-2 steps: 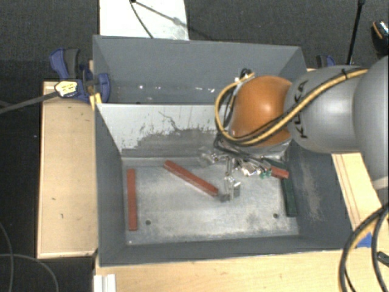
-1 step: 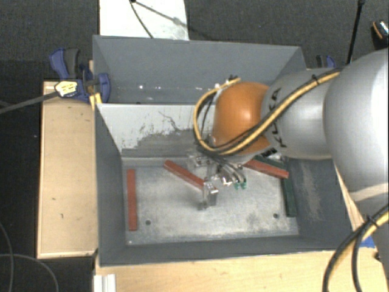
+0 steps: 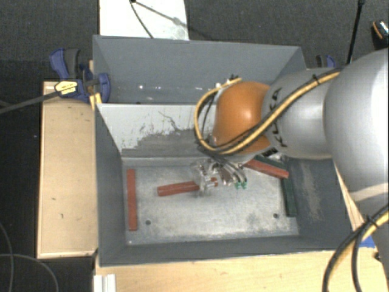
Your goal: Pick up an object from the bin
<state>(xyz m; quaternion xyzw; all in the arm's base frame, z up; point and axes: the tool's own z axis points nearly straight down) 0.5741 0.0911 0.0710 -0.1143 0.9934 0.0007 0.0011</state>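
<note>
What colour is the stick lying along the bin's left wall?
The stick is reddish-brown; the camera view shows it best.

Gripper (image 3: 209,180) low on the bin (image 3: 231,216) floor near centre, at the right end of the centre red stick (image 3: 175,190), which lies roughly left-right. Left red stick (image 3: 131,199) along the left wall. Right red stick (image 3: 271,169) just right of the gripper, partly under the arm (image 3: 316,120). Dark stick (image 3: 289,201) by the right wall. Orange cover (image 3: 240,117) above the gripper.

my arm (image 3: 340,120): reaches in from the right | my wrist: orange cover (image 3: 240,117), cables (image 3: 203,126) looped round it | my tool (image 3: 216,178): points down, set low
</note>
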